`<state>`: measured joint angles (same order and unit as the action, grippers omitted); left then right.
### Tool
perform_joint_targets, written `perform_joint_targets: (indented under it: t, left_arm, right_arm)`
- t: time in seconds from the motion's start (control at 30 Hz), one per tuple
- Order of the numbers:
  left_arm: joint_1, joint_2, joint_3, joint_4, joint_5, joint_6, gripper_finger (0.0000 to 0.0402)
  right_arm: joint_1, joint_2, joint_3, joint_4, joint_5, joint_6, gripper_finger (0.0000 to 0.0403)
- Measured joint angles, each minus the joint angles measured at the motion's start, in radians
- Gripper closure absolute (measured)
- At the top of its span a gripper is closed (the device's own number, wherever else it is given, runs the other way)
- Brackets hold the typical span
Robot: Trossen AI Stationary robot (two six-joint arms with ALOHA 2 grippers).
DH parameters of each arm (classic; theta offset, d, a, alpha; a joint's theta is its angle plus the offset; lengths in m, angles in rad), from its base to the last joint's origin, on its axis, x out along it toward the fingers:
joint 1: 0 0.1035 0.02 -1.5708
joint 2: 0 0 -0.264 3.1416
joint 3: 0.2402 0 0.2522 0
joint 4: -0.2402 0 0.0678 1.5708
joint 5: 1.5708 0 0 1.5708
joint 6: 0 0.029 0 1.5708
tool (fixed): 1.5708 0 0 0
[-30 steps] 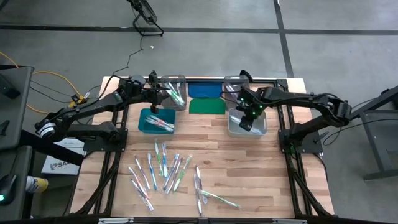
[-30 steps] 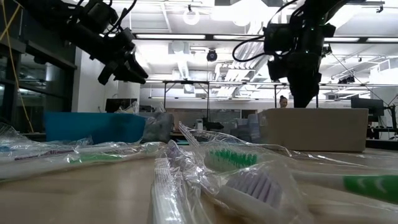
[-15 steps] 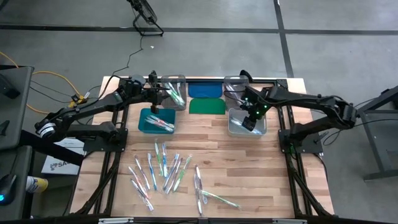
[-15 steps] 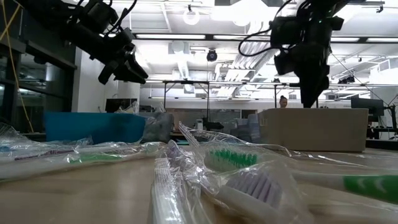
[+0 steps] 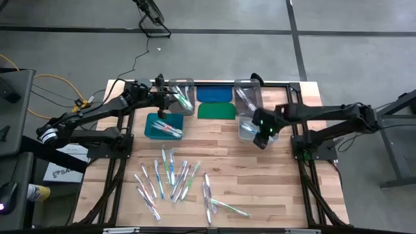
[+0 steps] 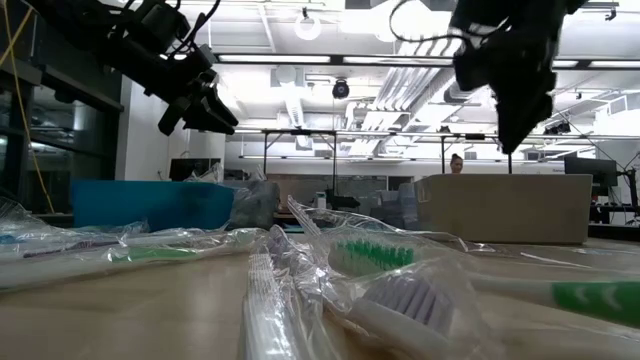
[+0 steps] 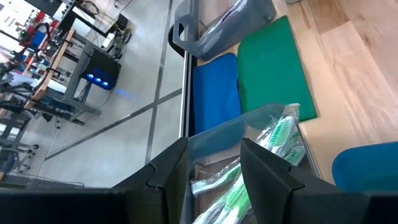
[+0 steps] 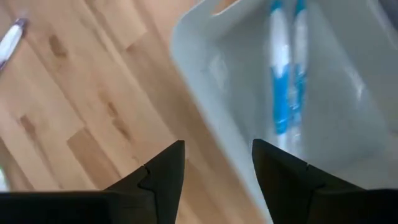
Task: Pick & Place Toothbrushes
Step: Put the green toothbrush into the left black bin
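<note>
**Right gripper empty over the clear bin, many toothbrushes on the worktop**

We see the right gripper [image 5: 262, 138] above the near edge of the clear bin [image 5: 249, 129] on the right side of the worktop [image 5: 286, 188]. Its fingers stand apart and hold nothing. Inside this bin lie two blue toothbrushes [image 8: 287, 87].

The left gripper [image 5: 170, 99] hangs at the far edge, over a clear bin with green brushes [image 7: 273, 140]. Its fingers are apart and we see nothing between them.

Most toothbrushes [image 5: 170, 179] lie scattered near the front edge. Some lie in the teal bin [image 5: 164, 126].
</note>
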<state>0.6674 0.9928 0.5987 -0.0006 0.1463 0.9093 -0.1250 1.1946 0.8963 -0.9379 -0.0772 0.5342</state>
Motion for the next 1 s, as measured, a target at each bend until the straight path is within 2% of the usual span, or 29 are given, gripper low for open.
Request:
perform_joint_targets:
  t: [0.17,0.27,0.53,0.67,1.0]
  left_arm:
    - [0.0,0.0,0.0,-0.001,0.006,-0.001,0.0261]
    - [0.0,0.0,0.0,-0.004,0.043,-0.002,0.0261]
    - [0.0,0.0,0.0,-0.05,0.101,-0.002,0.0261]
    - [0.0,0.0,0.0,-0.07,0.102,-0.001,0.0261]
    - [0.0,0.0,0.0,-0.071,0.114,-0.014,0.0261]
  right_arm:
    - [0.214,0.013,0.0,0.045,0.072,0.212,0.0227]
    - [0.343,0.023,0.0,0.099,0.123,0.312,0.0227]
    - [0.609,0.082,0.0,0.254,0.281,0.413,0.0227]
    - [0.698,0.147,0.0,0.329,0.337,0.43,0.0227]
    - [0.802,0.368,0.0,0.634,0.336,0.467,0.0227]
